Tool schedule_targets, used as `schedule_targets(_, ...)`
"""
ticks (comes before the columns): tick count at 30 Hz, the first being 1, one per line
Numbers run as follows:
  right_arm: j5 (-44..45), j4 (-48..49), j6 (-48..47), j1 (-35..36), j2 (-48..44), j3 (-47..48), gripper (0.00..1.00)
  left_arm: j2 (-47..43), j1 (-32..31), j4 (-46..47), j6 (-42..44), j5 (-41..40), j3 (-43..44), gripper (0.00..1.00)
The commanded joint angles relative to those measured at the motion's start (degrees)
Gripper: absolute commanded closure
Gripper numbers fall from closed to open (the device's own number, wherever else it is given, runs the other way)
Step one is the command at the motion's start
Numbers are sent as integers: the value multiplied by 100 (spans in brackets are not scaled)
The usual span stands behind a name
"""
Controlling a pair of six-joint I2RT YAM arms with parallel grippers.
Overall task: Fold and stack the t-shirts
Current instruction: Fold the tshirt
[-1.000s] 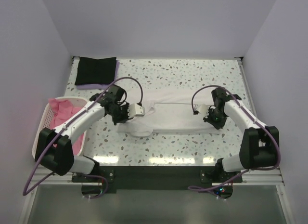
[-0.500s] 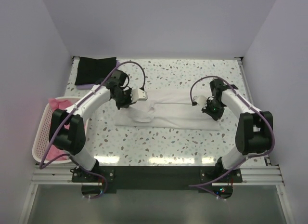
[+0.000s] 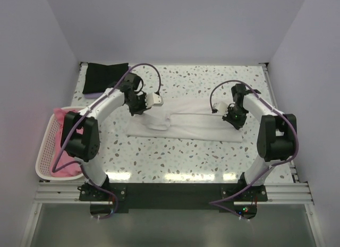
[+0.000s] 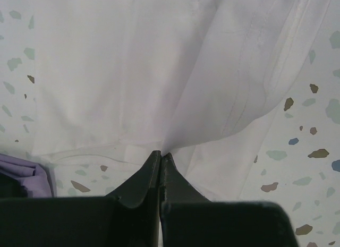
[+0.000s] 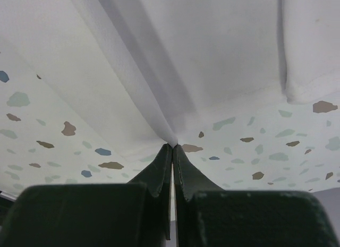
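A white t-shirt (image 3: 186, 122) lies spread across the middle of the speckled table, partly doubled over. My left gripper (image 3: 139, 105) is shut on its left edge, and the cloth (image 4: 159, 87) rises in a pinched ridge to the fingertips (image 4: 161, 154). My right gripper (image 3: 232, 115) is shut on the shirt's right edge, where a taut fold (image 5: 159, 82) runs into the tips (image 5: 173, 147). A black t-shirt (image 3: 105, 77) lies folded on a lavender one (image 3: 93, 93) at the back left. Pink t-shirts (image 3: 65, 151) fill the basket.
The pale pink lattice basket (image 3: 44, 151) stands at the table's left edge, next to the left arm's base. White walls close in the back and both sides. A lavender corner (image 4: 24, 175) shows at the lower left of the left wrist view.
Both grippers have carried the shirt's near edge away from the arm bases toward the back. The white shirt now lies narrower and further back on the table.
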Motion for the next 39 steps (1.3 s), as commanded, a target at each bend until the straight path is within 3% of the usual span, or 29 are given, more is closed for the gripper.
schedule_targets(1, 84, 85, -129, -87, 51, 287, 100, 96, 57, 266, 52, 57, 234, 100)
schedule_targets(35, 225, 234, 64, -114, 1000, 1131, 100, 641, 356, 548, 9, 4, 260, 100)
schedule_targets(38, 268, 243, 90, -114, 1071, 1114, 98, 694, 356, 565, -62, -5, 225, 96)
schedule_targets(39, 321, 235, 134, -122, 1080, 1131, 93, 703, 356, 626, -140, -14, 225, 93)
